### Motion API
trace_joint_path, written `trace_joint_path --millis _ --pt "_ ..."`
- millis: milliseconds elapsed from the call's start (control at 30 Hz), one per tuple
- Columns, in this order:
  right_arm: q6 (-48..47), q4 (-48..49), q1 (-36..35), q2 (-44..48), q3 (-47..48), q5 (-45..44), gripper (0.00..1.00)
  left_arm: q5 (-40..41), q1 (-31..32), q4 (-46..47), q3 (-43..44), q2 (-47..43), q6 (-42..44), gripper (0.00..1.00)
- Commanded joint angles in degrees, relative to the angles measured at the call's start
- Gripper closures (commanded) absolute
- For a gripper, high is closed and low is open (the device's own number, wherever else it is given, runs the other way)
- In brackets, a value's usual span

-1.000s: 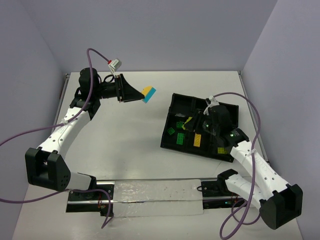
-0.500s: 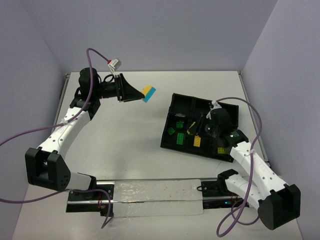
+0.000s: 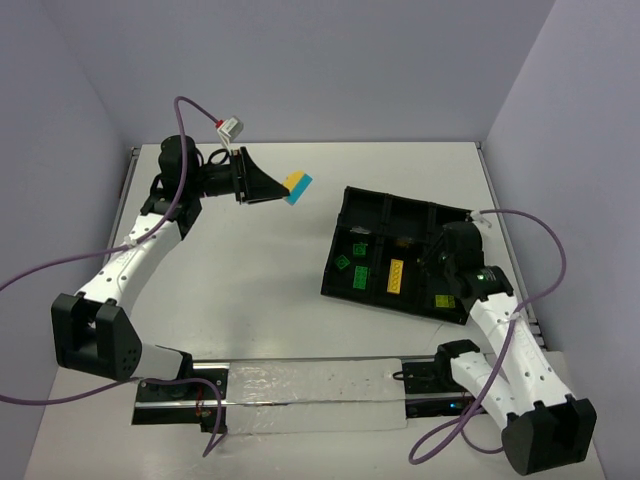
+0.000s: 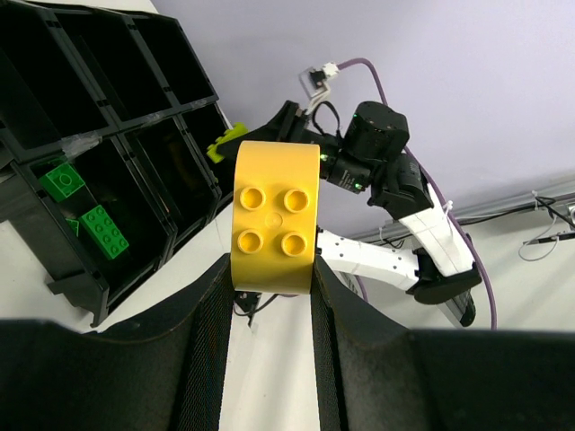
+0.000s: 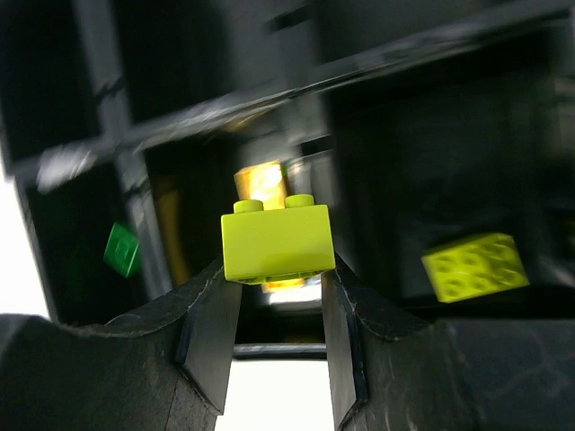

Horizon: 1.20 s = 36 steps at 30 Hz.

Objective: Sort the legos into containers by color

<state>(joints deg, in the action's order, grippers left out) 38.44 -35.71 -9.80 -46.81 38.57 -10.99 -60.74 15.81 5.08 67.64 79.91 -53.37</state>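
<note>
Worktop (image 3: 250,260): carries the tray (image 3: 333,250) at centre-right.
Left end effector (image 4: 272,269): pinching the yellow brick (image 4: 274,215) by its side faces, studs toward the wrist camera. Held raised above the worktop, well apart from the tray. The side grip is judged to leave the underside free for release.
Blue piece (image 3: 301,190): shows just beside the yellow brick in the top view. The two are joined.
Tray: black, set at an angle. Thin walls keep the colours apart.
Green bricks (image 3: 343,263): left near compartment.
Stored yellow brick (image 3: 397,277): middle near compartment. Judged destination for the left load.
Right end effector (image 5: 278,274): pinching the lime brick (image 5: 277,242), studs up, above the tray's near row.
Stored lime brick (image 5: 474,265): compartment to the right in the wrist view. Judged target, so a sideways shift is needed before release.
Cable (image 3: 530,230): purple loop beside the tray's right edge.
Obstruction: the right end effector occupies the space over the tray, so the left load is judged to wait. Thin walls allow little error on release.
</note>
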Motion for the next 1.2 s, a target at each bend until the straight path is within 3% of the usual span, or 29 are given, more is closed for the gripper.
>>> trace_joint_path --millis 0,167,467,533,600,667,733,967,1167 --pt "3.78 -3.22 3.58 4.86 -0.79 -5.74 1.0 -0.33 0.18 0.75 2.06 0.67 2.3 1.0" --pt "5.09 -4.61 5.48 6.53 -2.02 -7.67 1.0 -0.41 0.18 -1.33 2.71 1.32 4.34 1.0" --pt "12.25 -6.97 7.85 0.08 -3.48 -11.88 0.97 -1.61 0.18 -3.21 4.87 4.4 6.23 1.0" --pt "14.29 -7.88 8.21 0.03 -3.85 -13.7 0.87 -1.6 0.18 -3.47 5.0 5.19 6.37 1.0" --pt "14.99 -7.85 8.43 1.54 -4.26 -14.67 0.53 -1.75 0.18 -3.4 5.47 5.75 6.46 1.0" --pt "14.54 -7.08 8.49 4.0 -4.64 -15.11 0.29 -1.84 0.18 -3.33 6.02 6.32 6.35 1.0" --pt "13.06 -6.12 8.57 5.24 -4.55 -15.11 0.21 -2.1 0.18 -3.68 6.72 7.37 6.44 1.0" --pt "9.05 -5.18 8.56 3.4 -2.66 -13.53 0.17 -2.35 0.18 -2.62 8.18 9.28 5.58 1.0" --pt "2.07 4.22 8.52 9.84 -2.85 -2.13 0.21 -2.28 0.18 -3.18 8.57 9.27 6.03 1.0"
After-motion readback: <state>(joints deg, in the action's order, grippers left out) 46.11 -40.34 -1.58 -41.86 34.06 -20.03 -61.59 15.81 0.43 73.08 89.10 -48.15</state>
